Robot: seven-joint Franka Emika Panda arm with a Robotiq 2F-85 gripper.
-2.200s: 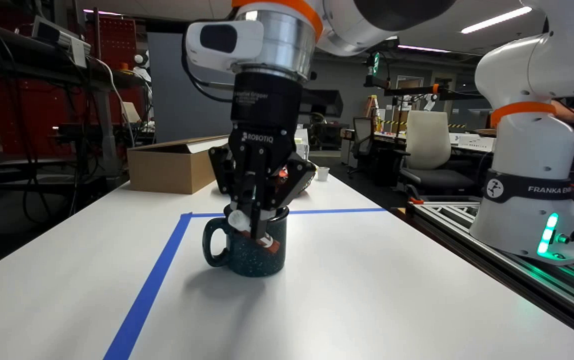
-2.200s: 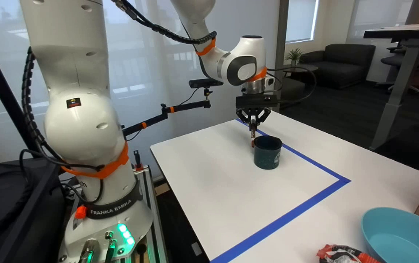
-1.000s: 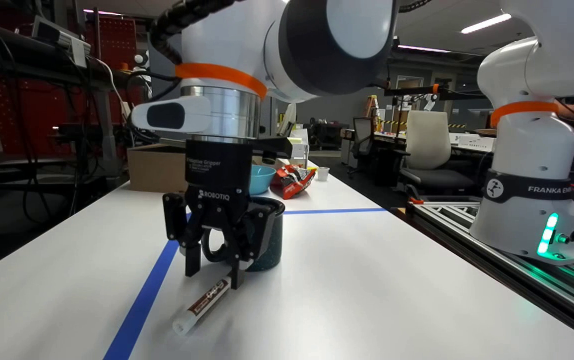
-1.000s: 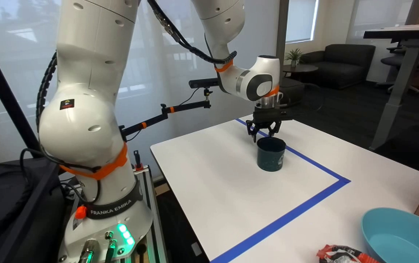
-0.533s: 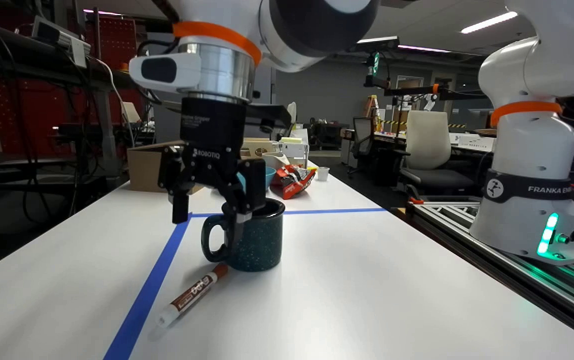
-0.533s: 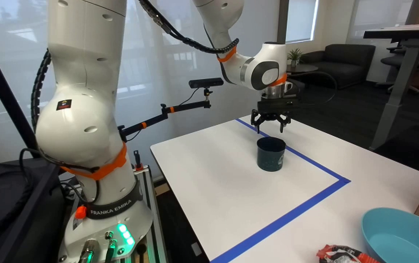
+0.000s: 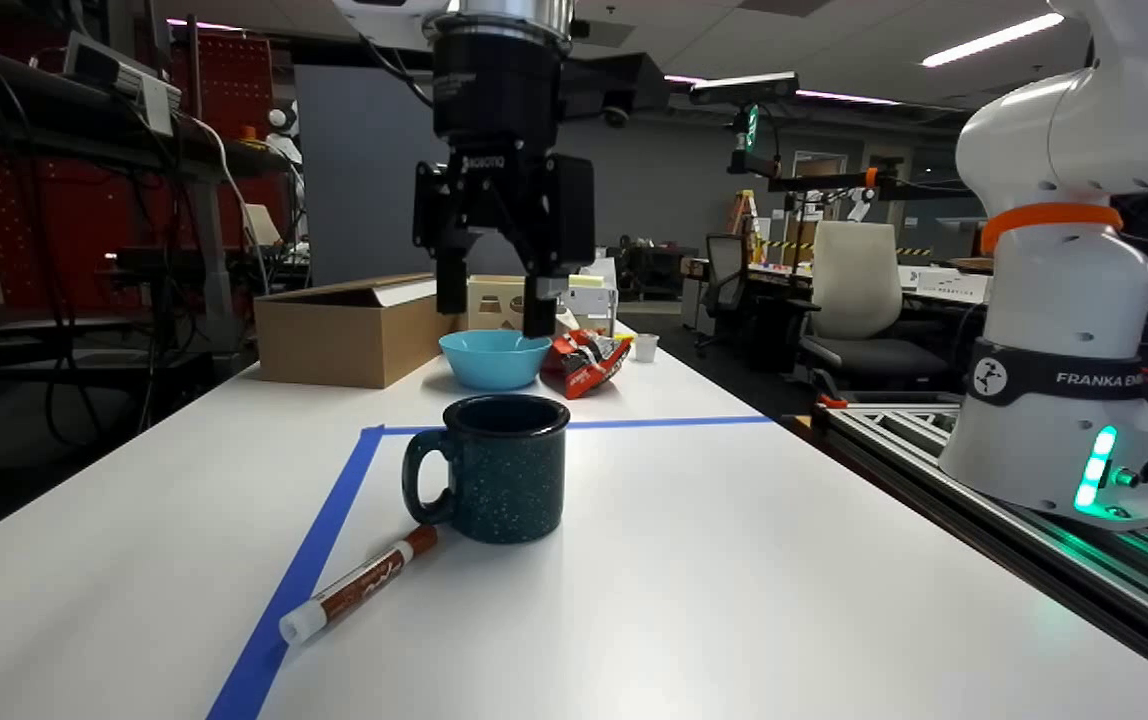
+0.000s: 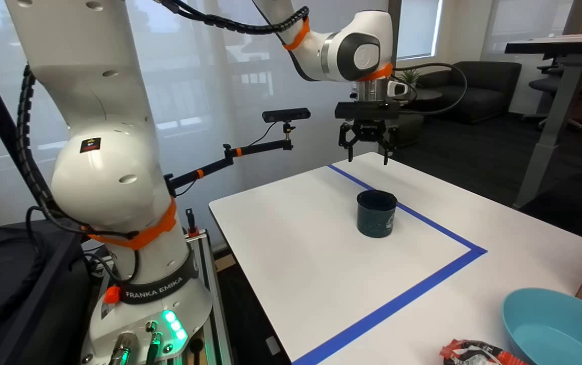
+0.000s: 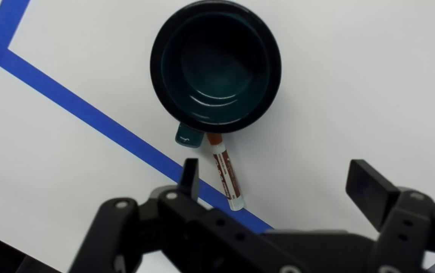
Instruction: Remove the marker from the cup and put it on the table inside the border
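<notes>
One blue tape (image 7: 304, 570) is on the table (image 7: 734, 560) at the left in an exterior view. Next lies the marker (image 7: 362, 584), its white end over the tape's inner edge, its brown cap just beside the upright cup (image 7: 514, 475). Higher than the cup, the gripper (image 7: 494, 321) has its jaws wide apart.

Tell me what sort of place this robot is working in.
Most likely a robotics lab in an office-like space: a Franka-branded robot arm stands beside the table, a camera sits on a jointed mount, and an office chair stands in the background.
</notes>
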